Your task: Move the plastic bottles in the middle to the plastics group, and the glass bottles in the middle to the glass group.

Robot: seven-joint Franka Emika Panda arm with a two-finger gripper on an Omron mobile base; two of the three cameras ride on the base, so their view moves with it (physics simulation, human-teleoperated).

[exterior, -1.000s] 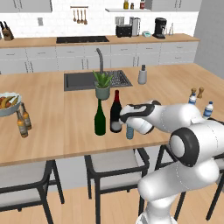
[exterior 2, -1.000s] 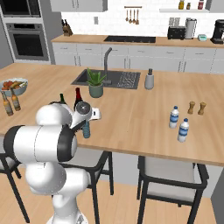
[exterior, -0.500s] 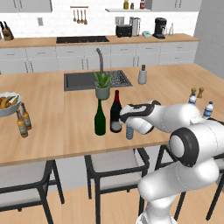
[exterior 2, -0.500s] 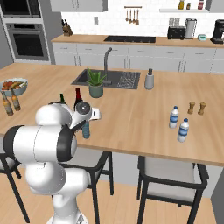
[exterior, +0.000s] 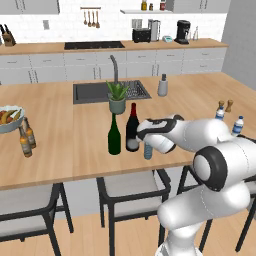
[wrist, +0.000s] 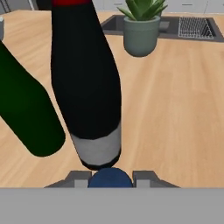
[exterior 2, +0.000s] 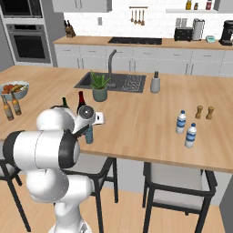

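Gripper clenched on small blue-tinted water bottle, fingers at either side of its cap, near island counter front edge. Black wine bottle with red foil top just beyond, upright. Dark green wine bottle beside it. Potted plant behind, by sink. Two clear white-capped bottles close together, toward counter's right; two amber bottles by fruit bowl.

A wooden island surface with an inset sink is seen, with dark chairs tucked beneath. Behind, white cabinets, a cooktop and a wall oven are shown against white tiled walls; the floor is wooden.
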